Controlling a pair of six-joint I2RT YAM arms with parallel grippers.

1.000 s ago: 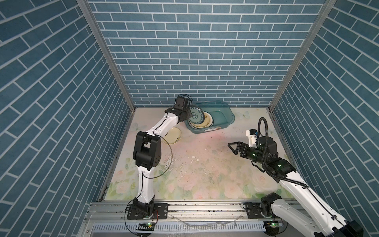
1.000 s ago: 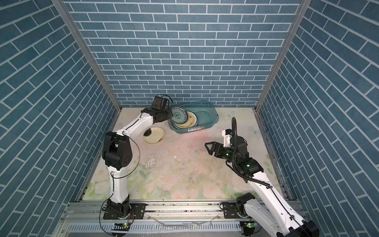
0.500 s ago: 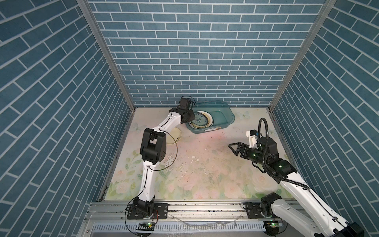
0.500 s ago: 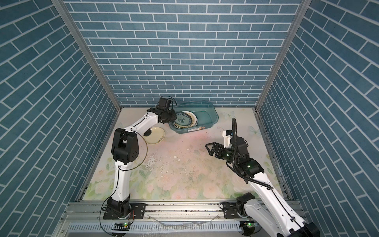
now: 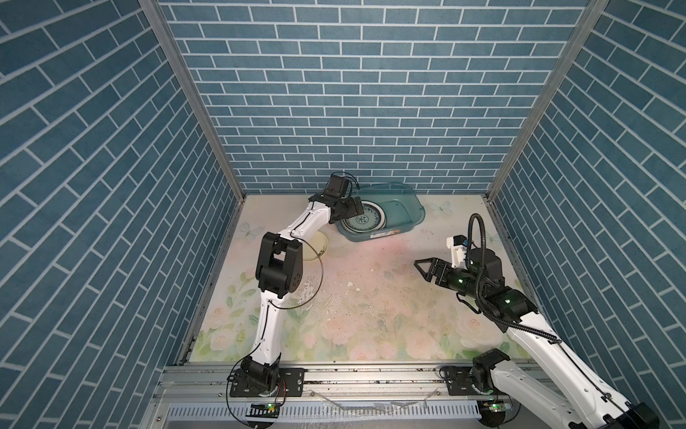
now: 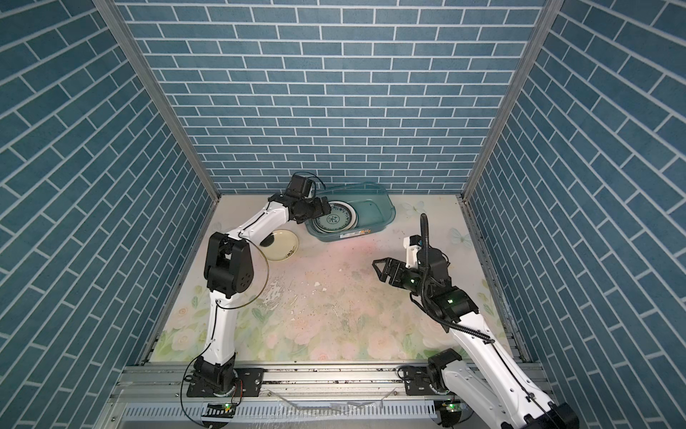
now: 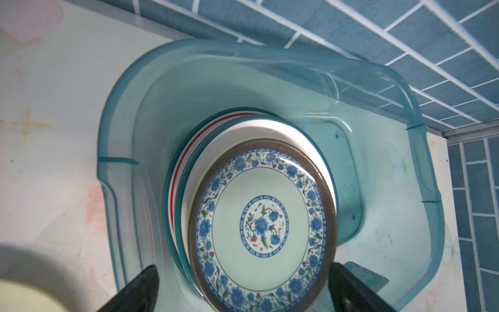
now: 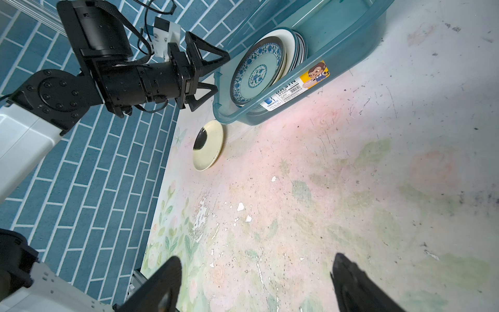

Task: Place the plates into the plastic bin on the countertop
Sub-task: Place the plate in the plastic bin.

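The left fingers (image 8: 208, 51) are spread wide over the end of the plastic bin (image 5: 404, 212) nearest the left arm. They pinch nothing and sit just clear of the blue-flowered plate (image 7: 262, 227), which tops the stack of plates (image 8: 297, 48) inside the bin. One pale yellow plate (image 6: 286, 247) lies on the surface (image 5: 371, 297) just beside the bin, under the left arm. The right fingers (image 8: 353, 286) are also spread and empty, above the surface and well apart from the bin
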